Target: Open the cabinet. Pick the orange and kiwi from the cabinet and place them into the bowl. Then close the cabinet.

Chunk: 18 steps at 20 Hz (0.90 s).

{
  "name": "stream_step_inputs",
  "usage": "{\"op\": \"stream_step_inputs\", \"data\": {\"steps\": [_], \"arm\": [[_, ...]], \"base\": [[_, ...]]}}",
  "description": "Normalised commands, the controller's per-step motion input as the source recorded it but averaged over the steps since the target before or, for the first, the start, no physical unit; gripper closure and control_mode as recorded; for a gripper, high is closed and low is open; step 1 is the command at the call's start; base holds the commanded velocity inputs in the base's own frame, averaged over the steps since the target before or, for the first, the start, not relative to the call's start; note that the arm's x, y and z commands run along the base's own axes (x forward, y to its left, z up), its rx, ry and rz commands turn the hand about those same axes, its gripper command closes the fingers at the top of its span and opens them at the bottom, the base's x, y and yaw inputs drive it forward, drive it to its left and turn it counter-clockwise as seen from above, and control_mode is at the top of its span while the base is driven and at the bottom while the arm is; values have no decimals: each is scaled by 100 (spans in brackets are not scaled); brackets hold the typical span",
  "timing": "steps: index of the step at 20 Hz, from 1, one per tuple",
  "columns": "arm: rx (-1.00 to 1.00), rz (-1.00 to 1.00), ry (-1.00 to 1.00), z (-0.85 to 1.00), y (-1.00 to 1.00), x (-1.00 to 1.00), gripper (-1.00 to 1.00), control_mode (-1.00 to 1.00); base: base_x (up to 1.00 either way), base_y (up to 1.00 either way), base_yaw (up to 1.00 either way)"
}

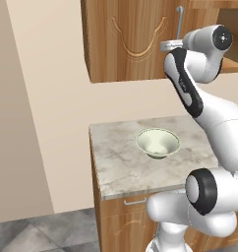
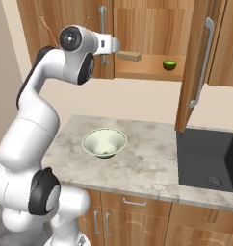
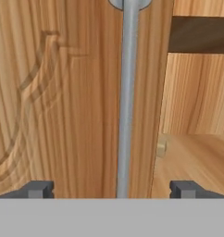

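While tool point(image 3: 112, 189) gapes, handle point(image 3: 127, 92) sits ahead of tips

Kiwi point(image 2: 170, 65) in half-open cabinet point(image 2: 152, 33); bowl point(image 2: 104, 142) on counter.

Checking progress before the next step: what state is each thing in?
cabinet: right door swung open, left door shut.
left door handle: ahead of the open jaws, not gripped.
gripper: open.
kiwi: on the cabinet shelf.
tan block: on the shelf.
bowl: upright on the counter, empty.
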Motion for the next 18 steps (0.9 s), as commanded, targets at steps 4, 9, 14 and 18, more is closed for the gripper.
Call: {"op": "stream_step_inputs", "data": {"steps": [4, 9, 14, 18], "arm": [[1, 0, 0, 0, 0, 32, -100, -100], [0, 0, 0, -1, 0, 35, -100, -100], [0, 0, 0, -5, -1, 33, -100, -100], [0, 0, 0, -3, -3, 27, -100, -100]], "base": [[0, 0, 0], [0, 0, 0], [0, 0, 0], [0, 0, 0]]}}
